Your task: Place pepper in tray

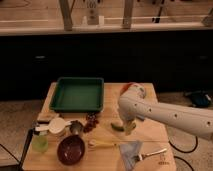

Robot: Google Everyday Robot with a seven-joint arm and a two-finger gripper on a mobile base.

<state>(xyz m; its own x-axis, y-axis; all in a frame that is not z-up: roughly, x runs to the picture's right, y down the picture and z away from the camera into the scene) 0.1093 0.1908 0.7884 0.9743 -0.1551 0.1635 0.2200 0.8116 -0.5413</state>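
Because the slim dark-green pepper (pixel 117 126) lies outside the shallow green plastic tray (pixel 77 106), the claw (pixel 128 127), its state indiscernible, hangs apparently just over it.

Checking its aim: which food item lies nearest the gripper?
The green pepper, right beside the gripper low over the tabletop; the dark grapes and the yellow banana-like item lie farther left.

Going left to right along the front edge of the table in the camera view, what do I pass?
Pale green container → round dark-red bowl → yellow banana-like item → blue-grey cloth. The gripper is behind this row, at the small dark-green pepper.
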